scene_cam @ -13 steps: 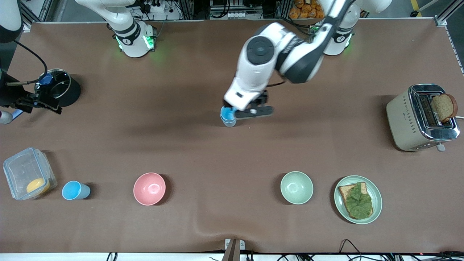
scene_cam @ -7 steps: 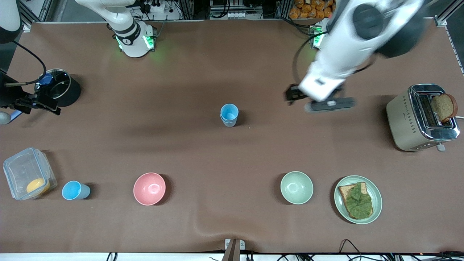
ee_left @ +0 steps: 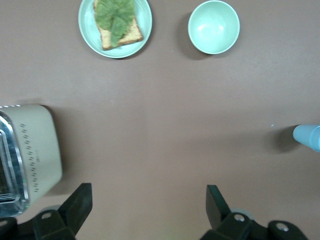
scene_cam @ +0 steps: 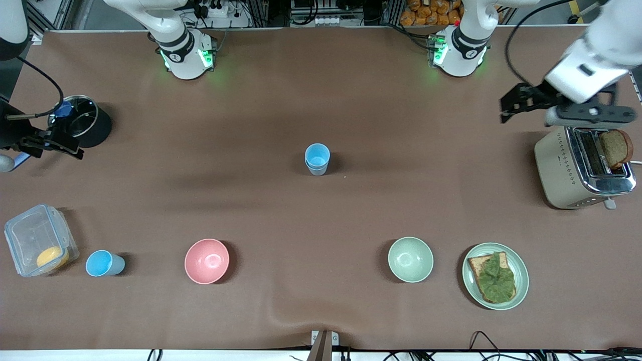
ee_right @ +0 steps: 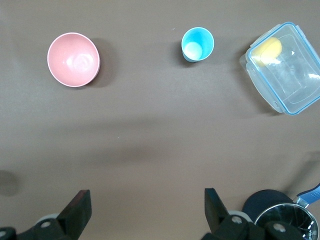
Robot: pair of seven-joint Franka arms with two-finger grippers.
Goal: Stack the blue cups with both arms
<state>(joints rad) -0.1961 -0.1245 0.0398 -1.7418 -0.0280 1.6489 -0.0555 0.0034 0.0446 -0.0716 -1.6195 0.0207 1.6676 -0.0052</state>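
Standing upright at mid-table is a stack of two blue cups (scene_cam: 317,158), one nested in the other; most of it shows at the edge of the left wrist view (ee_left: 308,137). A third cup (scene_cam: 103,263) stands alone near the front camera at the right arm's end, between the clear box (scene_cam: 39,239) and the pink bowl (scene_cam: 206,260).

The left gripper (scene_cam: 551,106) hangs over the table just beside the toaster (scene_cam: 582,163), jaws wide apart and empty; its arm runs out of the picture at the top corner. In its wrist view only the finger tips (ee_left: 80,202) show, with the toaster cut off at the edge.

The right gripper (scene_cam: 47,143) waits over the table edge beside the black pot (scene_cam: 80,123), largely cut off in the front view. Its wrist view shows the fingers (ee_right: 77,207) spread wide with nothing between them.

A green bowl (scene_cam: 410,259) and a plate (scene_cam: 471,286) with toast sit near the front camera toward the left arm's end.
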